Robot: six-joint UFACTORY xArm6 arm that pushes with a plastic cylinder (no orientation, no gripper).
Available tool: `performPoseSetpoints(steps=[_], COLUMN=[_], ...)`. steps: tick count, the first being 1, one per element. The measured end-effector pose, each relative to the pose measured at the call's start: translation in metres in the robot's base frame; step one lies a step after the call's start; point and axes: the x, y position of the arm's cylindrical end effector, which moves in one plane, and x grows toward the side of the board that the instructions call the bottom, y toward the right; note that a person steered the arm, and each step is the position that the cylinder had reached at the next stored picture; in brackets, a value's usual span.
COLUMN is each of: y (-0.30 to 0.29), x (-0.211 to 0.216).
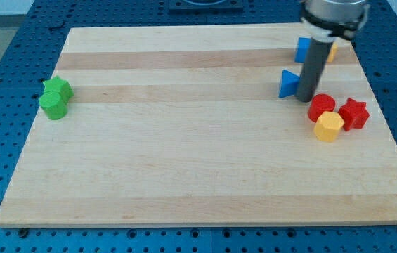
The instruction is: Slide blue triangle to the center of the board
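Note:
The blue triangle [289,83] lies at the board's upper right. My tip [304,99] stands right next to it, at its right side, seemingly touching it. The rod rises from there to the view's top. A blue block [302,48] sits above, partly hidden behind the rod, with a sliver of a yellow block [332,53] at the rod's right.
A red cylinder [321,107], a red star [353,113] and a yellow hexagonal block [328,127] cluster just right of and below my tip. A green star [58,88] and a green cylinder [53,105] sit at the board's left edge. The wooden board [198,176] lies on a blue perforated table.

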Motion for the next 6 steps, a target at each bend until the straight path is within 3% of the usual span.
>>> performPoseSetpoints(steps=[1, 6], y=[0.027, -0.053], x=[-0.003, -0.042])
